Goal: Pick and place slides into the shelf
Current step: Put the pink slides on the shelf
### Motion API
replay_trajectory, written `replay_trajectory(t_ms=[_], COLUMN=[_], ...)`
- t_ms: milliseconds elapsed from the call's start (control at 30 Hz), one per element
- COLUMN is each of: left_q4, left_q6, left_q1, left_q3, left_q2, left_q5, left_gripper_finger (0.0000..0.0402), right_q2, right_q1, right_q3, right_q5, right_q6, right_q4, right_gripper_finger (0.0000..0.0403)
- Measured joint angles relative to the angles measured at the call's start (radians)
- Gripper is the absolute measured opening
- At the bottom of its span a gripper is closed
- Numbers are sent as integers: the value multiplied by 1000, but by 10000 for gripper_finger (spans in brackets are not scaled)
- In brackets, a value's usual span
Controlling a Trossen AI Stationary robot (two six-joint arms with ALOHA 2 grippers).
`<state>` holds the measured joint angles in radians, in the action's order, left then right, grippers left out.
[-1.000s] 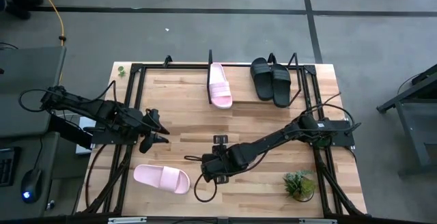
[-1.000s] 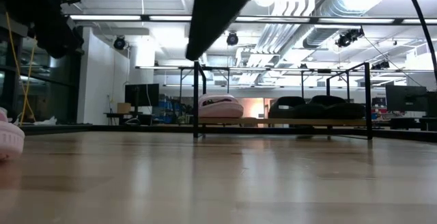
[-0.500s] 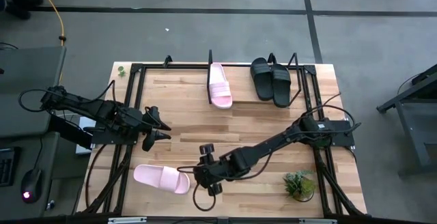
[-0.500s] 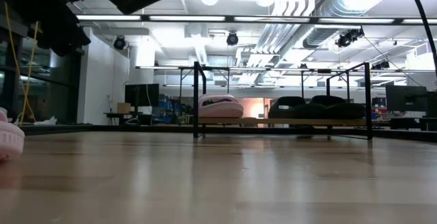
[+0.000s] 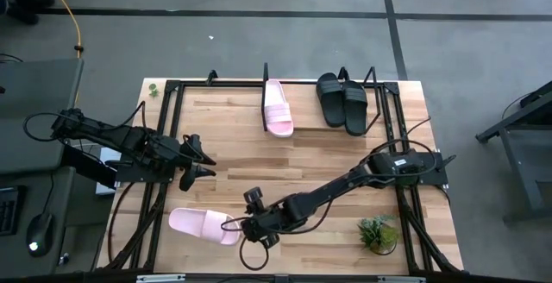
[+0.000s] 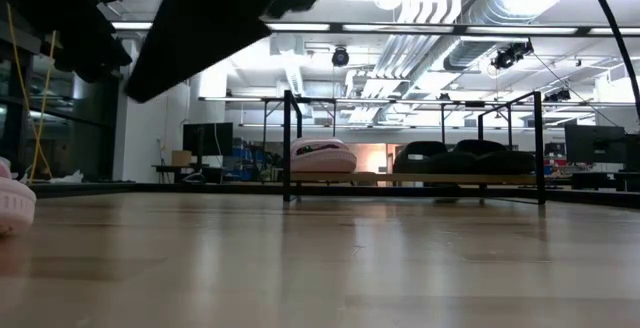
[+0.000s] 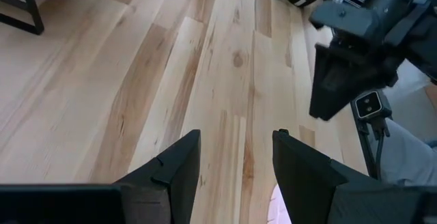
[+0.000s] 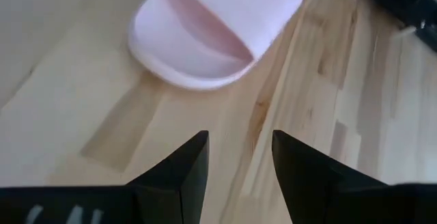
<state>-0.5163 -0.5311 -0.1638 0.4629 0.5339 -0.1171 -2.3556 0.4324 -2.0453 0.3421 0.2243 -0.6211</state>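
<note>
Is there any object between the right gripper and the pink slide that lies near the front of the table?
No, nothing visible stands between them. The right gripper is open and sits just beside the loose pink slide, with only bare table ahead of its fingers. The left gripper waits farther back, off that line.

Both tools (image 7: pixel 232 157) (image 8: pixel 239 157) parted — empty

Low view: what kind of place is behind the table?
Likely an industrial lab or workshop: exposed ceiling ducts, strip lights and monitors on benches behind the shelf. The high view shows bare concrete floor around the table.
</note>
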Motion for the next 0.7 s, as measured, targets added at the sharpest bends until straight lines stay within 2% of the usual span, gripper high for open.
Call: replay_trajectory(t_ms=[167,700], left_q4=[0,1], left_q6=[4,3], left_q1=[0,0], left_q3=[0,0], left_q2=[0,0], left_q5=[-10,-34], left_gripper_finger=[168,168], right_q2=[-4,-19], right_q1=[-2,-7], right_q3=[0,-1], right_q5=[30,24], right_q6=[20,48], right_q4=[71,194], right_gripper_finger=[151,151])
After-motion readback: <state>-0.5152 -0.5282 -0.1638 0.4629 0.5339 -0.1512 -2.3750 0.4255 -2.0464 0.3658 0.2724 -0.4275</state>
